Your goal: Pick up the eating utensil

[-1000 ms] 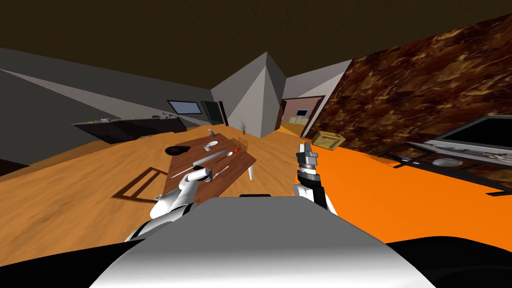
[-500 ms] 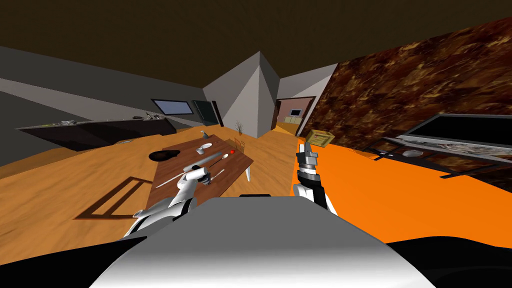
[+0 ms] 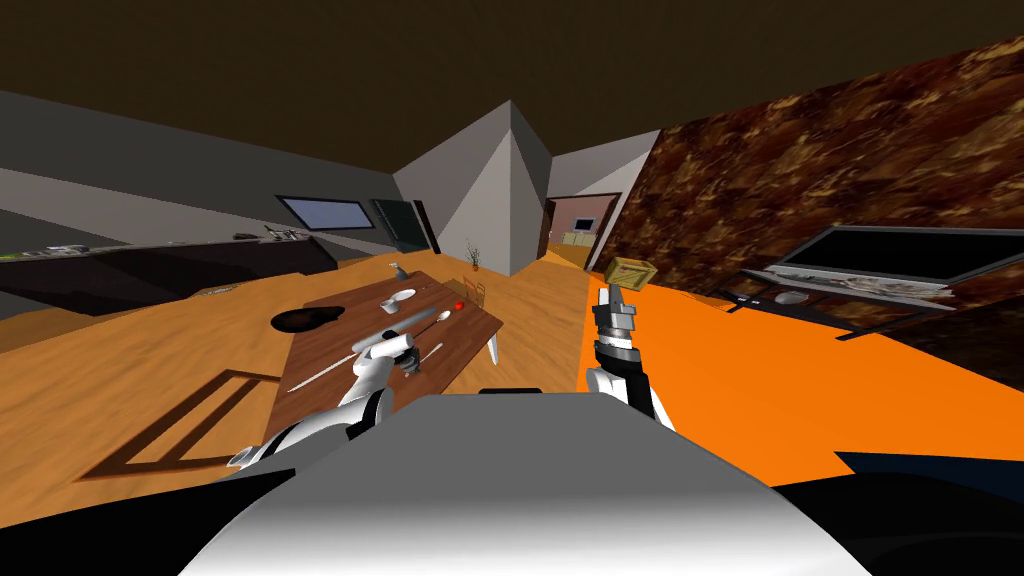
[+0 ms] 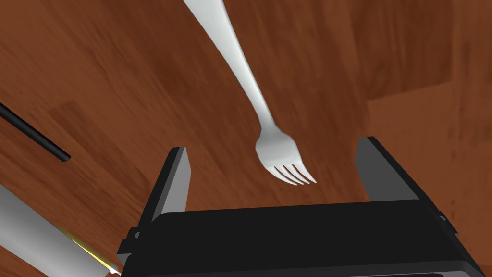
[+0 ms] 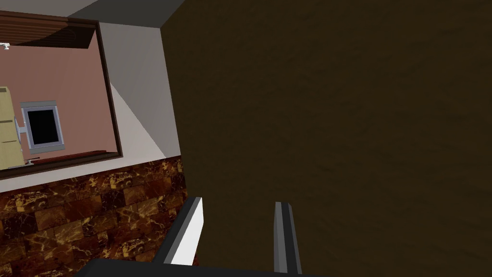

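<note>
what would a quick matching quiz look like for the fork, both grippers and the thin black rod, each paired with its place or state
Things:
1 fork
2 left gripper
3 right gripper
4 thin black rod

Places or states:
A raised over the orange floor, off to the side of the table
B open, fork tines seen between its fingers
C dark, lying on the table apart from the fork
D light grey, flat on the brown table

Pairs: 1-D; 2-B; 3-A; 4-C
</note>
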Tool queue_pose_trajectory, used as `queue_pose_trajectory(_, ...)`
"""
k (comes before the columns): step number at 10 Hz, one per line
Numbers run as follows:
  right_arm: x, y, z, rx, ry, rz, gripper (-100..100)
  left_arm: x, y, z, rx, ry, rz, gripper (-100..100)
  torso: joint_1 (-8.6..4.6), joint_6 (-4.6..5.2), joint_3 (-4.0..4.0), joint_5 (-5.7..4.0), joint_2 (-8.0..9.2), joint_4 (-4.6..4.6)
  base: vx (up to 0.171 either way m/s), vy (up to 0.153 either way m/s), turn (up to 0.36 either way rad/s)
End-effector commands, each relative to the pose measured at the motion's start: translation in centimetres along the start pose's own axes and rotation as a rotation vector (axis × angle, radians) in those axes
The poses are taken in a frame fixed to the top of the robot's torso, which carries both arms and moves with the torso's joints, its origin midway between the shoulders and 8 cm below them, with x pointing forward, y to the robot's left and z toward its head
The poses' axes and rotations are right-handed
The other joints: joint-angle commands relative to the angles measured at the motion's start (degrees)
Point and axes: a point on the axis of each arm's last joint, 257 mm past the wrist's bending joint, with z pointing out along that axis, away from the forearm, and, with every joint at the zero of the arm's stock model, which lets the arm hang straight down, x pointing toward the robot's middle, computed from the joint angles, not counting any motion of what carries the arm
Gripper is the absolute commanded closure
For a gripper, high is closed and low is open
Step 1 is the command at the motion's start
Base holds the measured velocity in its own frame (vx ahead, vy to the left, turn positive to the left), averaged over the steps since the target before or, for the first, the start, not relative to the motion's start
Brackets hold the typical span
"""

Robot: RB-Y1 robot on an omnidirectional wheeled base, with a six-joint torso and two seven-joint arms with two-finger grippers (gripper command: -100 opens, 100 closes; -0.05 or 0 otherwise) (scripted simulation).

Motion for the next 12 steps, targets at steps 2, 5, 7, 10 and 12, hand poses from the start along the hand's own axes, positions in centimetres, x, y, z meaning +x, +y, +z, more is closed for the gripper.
queue_pose_trajectory(2,0.0,0.0,0.0,0.0,0.0,0.0,0,0.3,0.7,0.8,0.0,0.001,0.002,-100,0.0,0.0,0.02,0.0,0.04,0.01,0.01,0.012,0.008)
queue_pose_trajectory(5,0.0,0.0,0.0,0.0,0.0,0.0,0,0.6,1.4,1.5,-0.002,0.001,0.004,-100,0.18,0.0,-0.04,0.04,-0.07,-0.01,0.03,0.037,0.008)
queue_pose_trajectory(7,0.0,0.0,0.0,0.0,0.0,0.0,0,0.6,1.4,1.5,0.0,0.001,0.004,100,0.04,0.0,0.02,0.01,0.03,0.01,0.0,0.0,0.007)
queue_pose_trajectory(10,0.0,0.0,0.0,0.0,0.0,0.0,0,0.6,1.4,1.5,0.0,0.002,0.0,100,0.03,0.08,0.02,0.02,0.04,-0.01,0.0,0.0,0.0)
queue_pose_trajectory(12,0.0,0.0,0.0,0.0,0.0,0.0,0,0.3,0.6,0.6,0.0,0.001,0.002,100,0.03,0.07,0.02,0.03,0.05,-0.01,-0.015,-0.016,-0.014)
